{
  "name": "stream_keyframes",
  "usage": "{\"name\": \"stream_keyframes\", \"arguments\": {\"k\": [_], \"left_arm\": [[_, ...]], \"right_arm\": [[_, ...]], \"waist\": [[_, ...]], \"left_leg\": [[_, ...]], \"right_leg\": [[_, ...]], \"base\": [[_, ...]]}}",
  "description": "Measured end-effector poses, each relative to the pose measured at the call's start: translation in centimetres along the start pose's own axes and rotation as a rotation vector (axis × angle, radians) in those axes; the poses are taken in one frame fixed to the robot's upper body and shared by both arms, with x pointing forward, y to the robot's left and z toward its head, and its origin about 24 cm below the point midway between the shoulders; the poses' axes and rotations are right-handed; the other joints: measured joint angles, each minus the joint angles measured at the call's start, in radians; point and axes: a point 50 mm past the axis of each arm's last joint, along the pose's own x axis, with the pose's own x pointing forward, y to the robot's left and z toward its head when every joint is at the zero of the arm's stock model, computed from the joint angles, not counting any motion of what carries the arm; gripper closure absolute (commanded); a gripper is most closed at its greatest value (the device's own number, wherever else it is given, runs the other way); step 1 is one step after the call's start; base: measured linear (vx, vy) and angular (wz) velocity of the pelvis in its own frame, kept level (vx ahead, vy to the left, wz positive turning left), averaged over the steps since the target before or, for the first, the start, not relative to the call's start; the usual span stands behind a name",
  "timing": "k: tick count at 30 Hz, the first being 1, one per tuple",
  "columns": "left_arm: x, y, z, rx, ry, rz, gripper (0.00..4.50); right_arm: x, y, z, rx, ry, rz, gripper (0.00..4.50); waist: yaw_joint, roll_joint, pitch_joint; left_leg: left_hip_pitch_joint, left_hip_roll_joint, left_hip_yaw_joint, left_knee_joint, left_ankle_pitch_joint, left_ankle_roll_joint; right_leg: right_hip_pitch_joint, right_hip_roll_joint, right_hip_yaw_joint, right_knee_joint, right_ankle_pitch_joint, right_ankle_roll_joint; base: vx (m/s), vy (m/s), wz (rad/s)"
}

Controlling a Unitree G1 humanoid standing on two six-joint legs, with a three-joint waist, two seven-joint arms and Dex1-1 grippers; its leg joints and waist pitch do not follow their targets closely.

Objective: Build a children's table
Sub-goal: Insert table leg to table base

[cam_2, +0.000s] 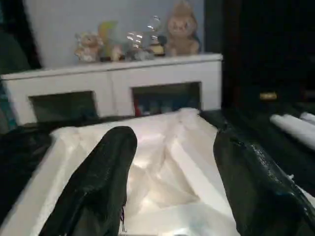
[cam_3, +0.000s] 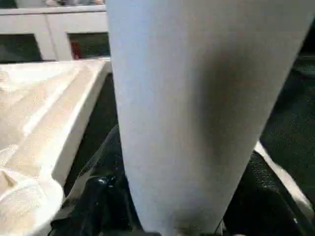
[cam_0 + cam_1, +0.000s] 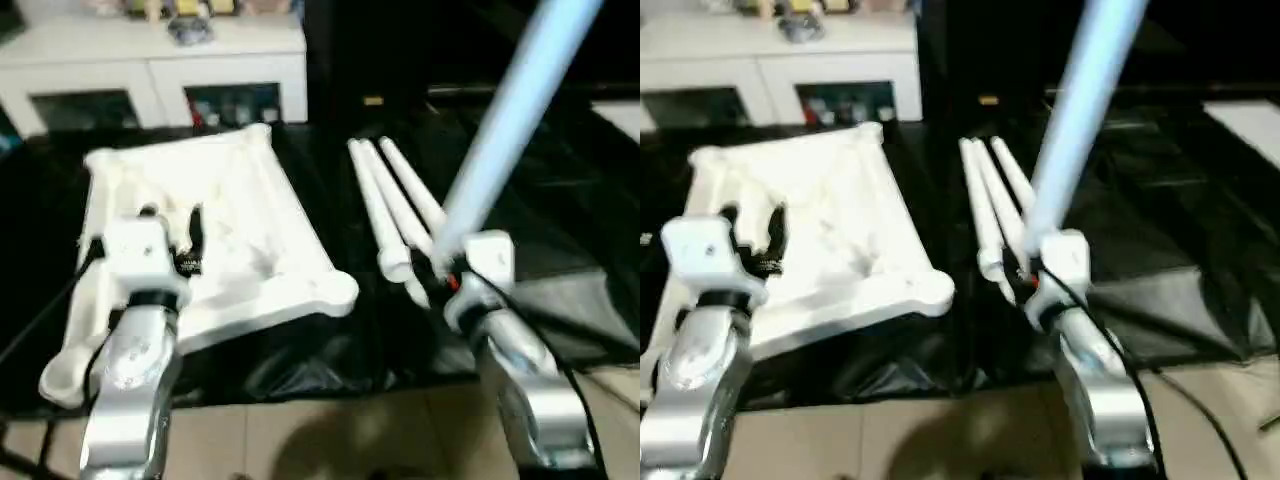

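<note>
1. Right gripper (image 3: 452,268) is clamped on one leg (image 3: 510,120), which slants up and away toward one o'clock, its free end out of sight above.
2. Left gripper (image 3: 172,228) hangs over the tabletop (image 3: 270,215) with its black fingers (image 1: 106,172) spread apart and nothing between them.
3. Three more legs (image 3: 385,205) lie side by side on the black sheet (image 3: 560,190), just at eleven o'clock from the right gripper.
4. Underside up, the tabletop sits at nine o'clock from those legs, its near right socket (image 3: 340,290) closest to the held leg.
5. A white cabinet (image 3: 150,65) stands behind, at twelve o'clock.
6. My guess is the leg goes into a socket next. To do that well, I'd bring it upright first, centre its lower end over the socket, then push straight down.
7. The free gripper could press on the tabletop so it doesn't skate on the slick sheet.
</note>
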Motion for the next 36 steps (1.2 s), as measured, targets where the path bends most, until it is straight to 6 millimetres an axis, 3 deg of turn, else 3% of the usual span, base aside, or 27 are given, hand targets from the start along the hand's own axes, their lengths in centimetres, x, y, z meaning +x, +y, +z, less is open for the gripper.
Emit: {"name": "stream_keyframes", "arguments": {"k": [1,2,3,4,5,6,7,8,9,10,13,15,17,20,21,23,25,26,27,28,29,30,32,33,34,35,36], "left_arm": [[0.0,-0.1,0.0,-0.005,0.002,0.0,1.53],[0.0,-0.2,0.0,-0.013,0.003,-0.002,1.53],[0.0,-0.3,0.0,-0.019,0.004,0.001,1.53],[0.0,-0.3,-0.1,-0.022,0.008,0.001,1.53],[0.0,-0.4,-0.1,-0.027,0.009,0.001,1.53],[0.0,-0.9,-0.1,-0.037,0.009,-0.013,1.53],[0.0,-1.5,-0.1,-0.047,0.007,-0.035,1.53],[0.0,-1.7,0.0,-0.047,0.003,-0.044,1.53],[0.2,-1.7,0.2,-0.044,-0.006,-0.044,1.53],[0.3,-1.5,0.4,-0.039,-0.011,-0.041,1.53],[0.2,-0.9,0.1,-0.027,0.002,-0.019,1.53],[0.2,-1.0,0.0,-0.026,0.003,-0.023,1.53],[0.2,-1.0,0.1,-0.024,-0.007,-0.026,1.53],[0.1,-0.9,0.0,-0.022,-0.001,-0.021,1.53],[0.0,-0.8,0.0,-0.022,0.0,-0.019,1.53],[0.0,-0.7,0.0,-0.02,-0.003,-0.013,1.53],[0.0,-0.3,0.1,-0.013,-0.006,0.0,1.53],[-0.1,-0.1,-0.1,-0.014,0.002,0.008,1.53],[-0.3,-0.2,-0.2,-0.017,0.009,0.009,1.53],[-0.4,-0.1,-0.2,-0.016,0.009,0.01,1.53],[-0.4,-0.1,-0.2,-0.016,0.009,0.01,1.53],[-0.3,-0.3,0.1,-0.018,-0.003,0.005,1.53],[-0.2,0.1,0.3,-0.012,-0.013,0.014,1.53],[-0.2,0.5,-0.1,-0.004,0.006,0.03,1.53],[-0.2,0.5,-0.2,-0.001,0.012,0.03,1.53],[-0.1,0.4,-0.2,-0.003,0.009,0.027,1.53],[0.0,0.2,0.0,-0.005,0.0,0.014,1.53]], "right_arm": [[-0.3,0.0,-0.5,0.015,0.02,-0.002,2.59],[-0.5,-0.1,-0.8,0.021,0.037,-0.008,2.59],[-0.4,-0.2,-0.7,0.018,0.032,-0.008,2.59],[-0.3,-0.1,-0.3,0.017,0.016,-0.001,2.59],[-0.1,0.1,0.1,0.018,0.001,0.016,2.59],[-0.2,-0.1,0.2,0.013,0.001,0.026,2.59],[-0.3,-0.3,-0.1,0.012,0.014,0.029,2.59],[-0.4,-0.5,-0.2,0.008,0.021,0.028,2.59],[-0.4,-0.7,-0.1,-0.001,0.021,0.033,2.59],[-0.4,-0.6,-0.1,-0.002,0.023,0.048,2.59],[-0.3,0.7,-0.1,-0.01,0.029,0.151,2.59],[-0.3,1.2,-0.4,-0.021,0.052,0.21,2.59],[-0.3,1.5,-0.4,-0.021,0.053,0.227,2.59],[-0.3,2.1,-0.5,-0.032,0.058,0.279,2.59],[-0.3,2.5,-0.4,-0.034,0.056,0.302,2.59],[-0.3,2.9,-0.4,-0.03,0.053,0.323,2.59],[-0.2,3.4,-0.4,-0.026,0.048,0.347,2.59],[-0.3,3.4,-0.4,-0.025,0.05,0.346,2.59],[-0.4,3.0,-0.5,-0.028,0.056,0.336,2.59],[-0.4,3.0,-0.5,-0.027,0.056,0.333,2.59],[-0.4,2.8,-0.5,-0.019,0.053,0.322,2.59],[-0.4,2.5,-0.4,-0.004,0.044,0.3,2.59],[-0.3,2.6,-0.3,0.02,0.035,0.283,2.59],[-0.2,2.9,-0.1,0.029,0.023,0.289,2.59],[-0.2,2.8,-0.2,0.029,0.025,0.278,2.59],[-0.4,2.6,-0.4,0.029,0.031,0.262,2.59],[-0.5,2.1,-0.4,0.031,0.032,0.234,2.59]], "waist": [[-0.014,-0.005,0.0],[-0.022,-0.022,-0.007],[-0.028,-0.041,-0.019],[-0.028,-0.053,-0.028],[-0.022,-0.063,-0.037],[-0.015,-0.059,-0.04],[0.0,-0.059,-0.04],[0.008,-0.059,-0.04],[0.021,-0.051,-0.041],[0.038,-0.042,-0.042],[0.063,-0.035,-0.035],[0.081,-0.032,-0.032],[0.089,-0.032,-0.028],[0.094,-0.039,-0.017],[0.094,-0.032,-0.005],[0.093,-0.022,0.005],[0.09,-0.05,0.0],[0.09,-0.062,0.0],[0.103,-0.05,0.005],[0.117,-0.048,0.006],[0.129,-0.037,0.001],[0.132,-0.013,-0.013],[0.118,-0.024,-0.018],[0.103,-0.029,-0.022],[0.091,-0.029,-0.026],[0.081,-0.035,-0.032],[0.069,-0.049,-0.038]], "left_leg": [[0.001,0.004,-0.016,-0.015,0.01,-0.012],[0.01,0.01,-0.011,-0.03,0.022,-0.021],[0.012,0.011,-0.011,-0.039,0.036,-0.024],[0.005,0.011,-0.012,-0.039,0.042,-0.022],[-0.01,0.003,-0.018,-0.036,0.041,-0.006],[-0.033,-0.006,-0.025,-0.012,0.031,0.102],[-0.042,-0.023,-0.011,0.015,0.026,0.115],[-0.047,-0.05,-0.003,0.018,0.031,0.106],[-0.049,-0.082,0.008,-0.026,0.044,0.085],[-0.053,-0.092,0.002,-0.034,0.06,0.067],[-0.058,-0.061,-0.012,-0.046,0.076,0.048],[-0.052,-0.05,0.007,-0.057,0.077,0.046],[-0.056,-0.057,-0.002,-0.062,0.077,0.046],[-0.046,-0.053,-0.005,-0.065,0.073,0.042],[-0.033,-0.04,-0.005,-0.06,0.072,0.041],[-0.031,-0.032,-0.009,-0.063,0.07,0.039],[-0.028,-0.085,-0.026,-0.06,0.071,0.039],[-0.023,-0.099,-0.032,-0.055,0.068,0.043],[-0.022,-0.09,-0.02,-0.008,0.035,0.082],[-0.023,-0.083,-0.014,0.029,0.03,0.091],[-0.02,-0.073,-0.013,0.036,0.03,0.091],[-0.001,-0.047,-0.007,-0.026,0.036,0.052],[0.007,-0.059,0.002,-0.038,0.028,0.053],[0.008,-0.065,0.0,-0.038,0.021,0.06],[0.013,-0.067,-0.007,-0.038,0.014,0.06],[0.016,-0.072,-0.004,-0.039,0.008,0.065],[0.017,-0.083,0.003,-0.04,0.001,0.063]], "right_leg": [[0.0,0.008,0.011,0.036,-0.045,-0.002],[-0.007,0.017,0.05,0.084,-0.058,-0.019],[0.007,0.017,0.086,0.113,-0.06,-0.052],[0.018,0.013,0.103,0.101,-0.079,-0.029],[0.014,0.022,0.1,0.099,-0.074,-0.03],[0.008,0.03,0.097,0.092,-0.071,-0.036],[0.008,0.032,0.098,0.085,-0.068,-0.042],[0.009,0.034,0.099,0.08,-0.065,-0.045],[0.009,0.048,0.092,0.076,-0.059,-0.041],[0.011,0.064,0.089,0.071,-0.058,-0.044],[0.021,0.086,0.061,0.034,-0.038,-0.055],[0.027,0.085,0.058,0.025,-0.036,-0.065],[0.034,0.067,0.03,0.023,-0.039,-0.07],[0.072,0.036,-0.033,0.009,-0.049,-0.065],[0.104,0.03,-0.064,-0.004,-0.053,-0.061],[0.14,0.033,-0.081,-0.011,-0.061,-0.051],[0.137,0.042,0.036,0.071,-0.143,-0.03],[0.144,0.041,0.052,0.071,-0.158,-0.029],[0.17,0.036,0.044,0.056,-0.164,-0.022],[0.181,0.037,0.055,0.052,-0.167,-0.017],[0.19,0.038,0.059,0.043,-0.17,-0.013],[0.189,0.051,0.06,0.037,-0.169,-0.012],[0.165,0.051,0.092,0.067,-0.184,-0.035],[0.11,0.051,0.111,0.151,-0.185,-0.022],[0.07,0.048,0.118,0.181,-0.179,-0.003],[0.023,0.039,0.125,0.19,-0.162,0.026],[-0.032,0.025,0.143,0.167,-0.131,0.052]], "base": [[0.039,-0.006,-0.19],[0.032,-0.132,0.03],[0.064,-0.172,-0.04],[0.064,-0.172,-0.04],[-0.036,-0.164,-0.28],[-0.039,-0.159,-0.17],[-0.039,-0.159,-0.17],[0.002,-0.174,-0.06],[-0.009,-0.135,-0.09],[-0.009,-0.135,-0.09],[-0.023,-0.119,-0.15],[-0.006,-0.04,0.07],[-0.013,-0.01,0.13],[-0.007,0.0,0.52],[0.025,0.028,0.58],[0.026,0.039,0.58],[0.093,0.022,0.66],[0.139,-0.011,0.82],[0.119,0.035,0.52],[0.119,0.035,0.52],[0.183,0.073,0.22],[0.17,0.082,0.3],[0.163,0.077,0.26],[0.189,0.026,0.02],[0.189,0.026,0.02],[0.153,0.008,-0.04],[0.128,-0.019,-0.01]]}}
